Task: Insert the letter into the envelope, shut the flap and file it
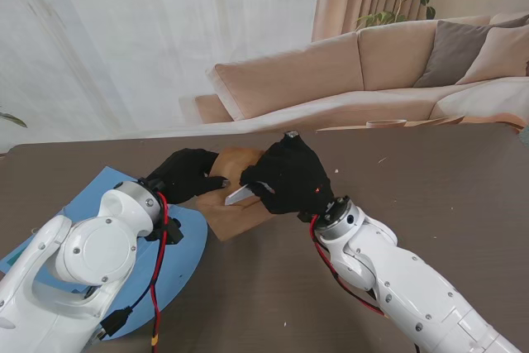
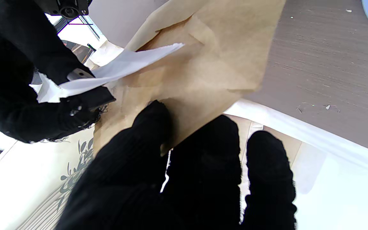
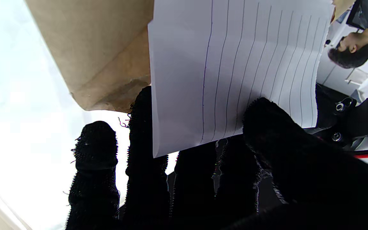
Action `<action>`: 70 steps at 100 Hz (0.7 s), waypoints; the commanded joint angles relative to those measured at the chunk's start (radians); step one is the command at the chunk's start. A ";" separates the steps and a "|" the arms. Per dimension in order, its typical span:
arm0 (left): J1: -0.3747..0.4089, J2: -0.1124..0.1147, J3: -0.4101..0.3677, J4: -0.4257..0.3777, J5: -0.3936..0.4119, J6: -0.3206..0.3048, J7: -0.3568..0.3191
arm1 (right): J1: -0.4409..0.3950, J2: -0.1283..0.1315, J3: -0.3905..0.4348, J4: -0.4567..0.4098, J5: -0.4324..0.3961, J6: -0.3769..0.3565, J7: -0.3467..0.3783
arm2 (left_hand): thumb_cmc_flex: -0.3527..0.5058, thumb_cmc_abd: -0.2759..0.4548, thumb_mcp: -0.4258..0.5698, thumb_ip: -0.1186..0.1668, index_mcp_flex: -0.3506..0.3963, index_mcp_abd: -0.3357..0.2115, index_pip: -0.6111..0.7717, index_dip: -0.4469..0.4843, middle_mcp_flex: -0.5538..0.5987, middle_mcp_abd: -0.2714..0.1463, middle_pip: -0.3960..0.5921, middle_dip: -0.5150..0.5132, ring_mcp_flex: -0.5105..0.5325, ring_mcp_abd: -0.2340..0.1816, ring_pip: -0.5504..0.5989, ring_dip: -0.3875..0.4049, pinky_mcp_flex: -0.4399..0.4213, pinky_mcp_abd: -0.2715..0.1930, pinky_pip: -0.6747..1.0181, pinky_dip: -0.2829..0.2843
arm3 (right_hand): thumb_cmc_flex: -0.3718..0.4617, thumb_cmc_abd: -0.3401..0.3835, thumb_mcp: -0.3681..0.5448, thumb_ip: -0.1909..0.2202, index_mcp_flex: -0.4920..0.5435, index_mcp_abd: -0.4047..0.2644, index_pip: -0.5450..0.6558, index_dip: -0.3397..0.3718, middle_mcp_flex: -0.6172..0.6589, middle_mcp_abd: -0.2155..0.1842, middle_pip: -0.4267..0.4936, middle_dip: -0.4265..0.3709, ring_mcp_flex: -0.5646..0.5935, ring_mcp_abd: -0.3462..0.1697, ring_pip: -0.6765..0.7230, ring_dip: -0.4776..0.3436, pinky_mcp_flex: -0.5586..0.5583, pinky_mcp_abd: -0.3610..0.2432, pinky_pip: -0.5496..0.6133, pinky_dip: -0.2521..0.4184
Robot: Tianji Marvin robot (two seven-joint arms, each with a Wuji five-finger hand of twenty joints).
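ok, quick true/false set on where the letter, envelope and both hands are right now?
1. The right robot hand holds the letter. True.
2. The letter is fully inside the envelope. False: most of the lined sheet is still outside.
3. The left robot hand grips the envelope. True.
4. The envelope flap is closed. False: it is open.
5. The blue folder lies on the robot's right. False: it lies on the left.

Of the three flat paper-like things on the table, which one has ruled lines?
The white ruled letter, pinched by the right hand. The brown paper envelope and blue sheet are plain.
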 commanded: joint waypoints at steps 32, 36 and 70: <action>-0.027 -0.004 0.024 0.005 -0.017 0.049 -0.021 | 0.057 0.001 -0.049 0.046 -0.006 -0.105 -0.049 | 0.120 0.083 0.045 0.048 0.033 -0.081 0.197 0.100 -0.021 0.034 0.034 0.035 0.041 -0.036 0.040 0.006 0.004 0.019 0.037 0.022 | 0.027 -0.001 0.127 0.026 0.085 -0.232 0.058 0.040 0.039 -0.045 -0.013 0.005 -0.040 -0.056 -0.007 -0.010 -0.013 -0.046 -0.009 0.021; -0.028 -0.003 0.026 0.005 -0.020 0.052 -0.023 | 0.065 0.001 -0.058 0.052 -0.009 -0.103 -0.060 | 0.120 0.085 0.044 0.048 0.032 -0.081 0.196 0.100 -0.022 0.033 0.034 0.035 0.041 -0.036 0.040 0.006 0.005 0.018 0.038 0.023 | 0.024 -0.002 0.130 0.025 0.085 -0.235 0.058 0.040 0.041 -0.047 -0.015 0.005 -0.041 -0.057 -0.008 -0.011 -0.013 -0.047 -0.009 0.021; -0.027 0.001 0.018 0.002 -0.039 0.050 -0.044 | 0.091 0.012 -0.075 0.075 -0.047 -0.048 -0.123 | 0.120 0.094 0.039 0.050 0.026 -0.082 0.205 0.113 -0.021 0.032 0.043 0.043 0.045 -0.040 0.045 0.007 0.007 0.020 0.040 0.025 | 0.007 -0.020 0.152 0.013 0.093 -0.261 0.055 0.047 0.045 -0.076 -0.036 0.000 -0.046 -0.070 -0.027 -0.021 -0.015 -0.064 -0.020 0.019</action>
